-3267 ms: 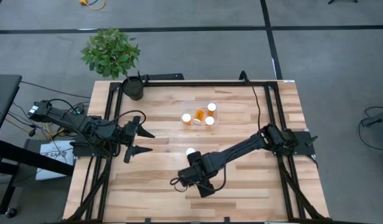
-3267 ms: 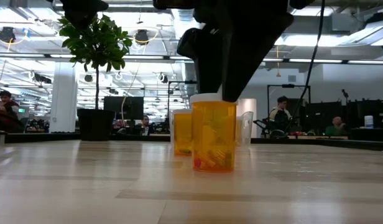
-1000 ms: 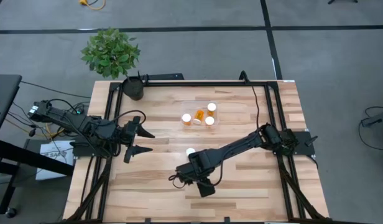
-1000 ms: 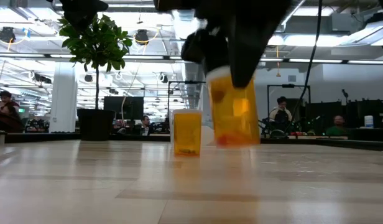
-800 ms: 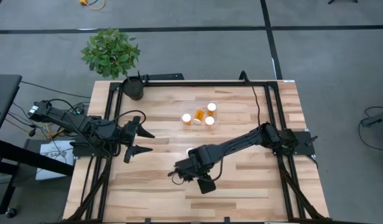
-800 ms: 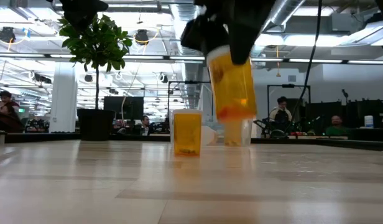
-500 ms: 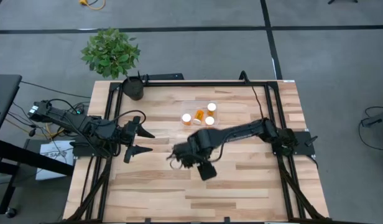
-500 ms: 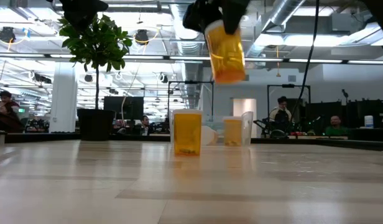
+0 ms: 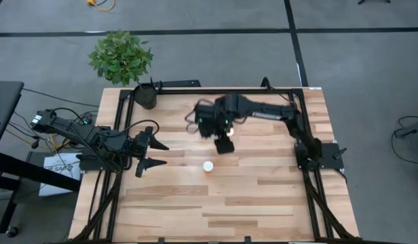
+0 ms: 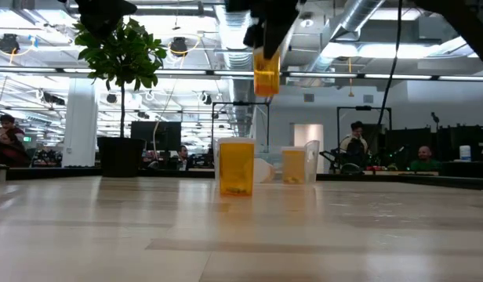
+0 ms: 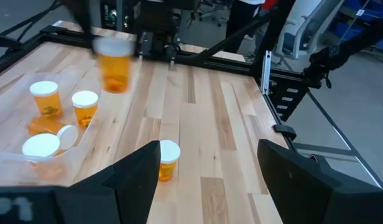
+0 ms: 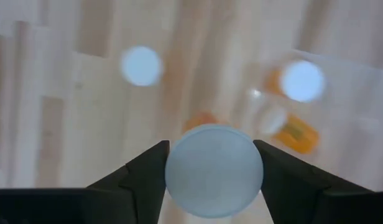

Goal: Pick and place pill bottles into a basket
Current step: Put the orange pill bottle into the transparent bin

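Observation:
My right gripper [image 9: 221, 127] is shut on a pill bottle [image 10: 266, 75] with an orange body and a white cap, high above the clear basket [image 12: 344, 71] at the table's far middle. Several bottles [image 11: 84, 106] are in the basket, one of them lying on its side [image 11: 47, 127]. One more bottle [image 9: 207, 165] stands upright on its base on the wood at the table's middle; it also shows in the left wrist view [image 11: 167, 159]. My left gripper [image 9: 161, 154] is open and empty at the table's left. My right gripper pinches the bottle's white-capped top end [image 12: 213, 169] between its two fingers. The fingers [image 12: 142, 174] come from above, pointing down. The bottle hangs upright below them, its orange body [image 10: 266, 78] lifted well clear of the table.
A dark plant pot [image 9: 145, 96] with a green plant stands at the table's far left corner. Black rails [image 9: 290, 122] run along the table's left, right and far sides. Bare wood lies toward the near edge.
My right gripper has risen with the bottle and carried it from the table's near middle toward the far edge, over the basket. The bottle has stayed upright in the hold. The lone bottle on the wood has stayed put.

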You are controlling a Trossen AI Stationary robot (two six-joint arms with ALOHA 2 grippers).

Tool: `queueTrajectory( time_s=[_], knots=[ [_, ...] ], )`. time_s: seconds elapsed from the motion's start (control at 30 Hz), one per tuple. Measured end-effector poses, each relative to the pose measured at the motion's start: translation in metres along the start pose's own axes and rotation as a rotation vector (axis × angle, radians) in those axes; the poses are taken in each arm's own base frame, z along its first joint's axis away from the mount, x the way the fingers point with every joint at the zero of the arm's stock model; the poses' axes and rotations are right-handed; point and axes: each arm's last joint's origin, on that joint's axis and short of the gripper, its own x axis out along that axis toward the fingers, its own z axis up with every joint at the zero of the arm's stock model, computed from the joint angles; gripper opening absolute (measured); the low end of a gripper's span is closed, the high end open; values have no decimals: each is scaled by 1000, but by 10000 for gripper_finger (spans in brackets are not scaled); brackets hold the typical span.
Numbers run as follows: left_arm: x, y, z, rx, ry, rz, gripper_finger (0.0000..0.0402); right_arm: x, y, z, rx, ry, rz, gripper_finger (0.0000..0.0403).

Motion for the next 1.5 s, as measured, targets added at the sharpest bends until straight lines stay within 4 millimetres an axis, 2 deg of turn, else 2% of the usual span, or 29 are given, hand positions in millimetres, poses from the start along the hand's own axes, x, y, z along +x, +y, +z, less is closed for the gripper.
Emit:
queueTrajectory(
  time_s=[0.3, 0.47, 0.67, 0.83, 1.07, 1.33, 1.5],
  knots=[
    [0, 1, 0, -20, -11, 33, 259, -3, -75, -28, 53, -17, -54, 204],
    [0, 2, 1, -35, -19, 59, 259, -5, -108, -40, 107, -78, -96, 216],
    [0, 2, 1, -38, -25, 73, 259, -11, -136, -56, 171, -134, -105, 217],
    [0, 2, 1, -38, -24, 74, 259, -9, -143, -58, 162, -144, -112, 205],
    [0, 2, 1, -41, -25, 73, 259, 27, -146, -46, 150, -88, -53, 221],
    [0, 2, 1, -46, -25, 73, 259, 65, -153, -38, 149, -41, -10, 206],
    [0, 2, 1, -47, -25, 73, 259, 87, -154, -30, 135, -32, 1, 216]
  ],
)
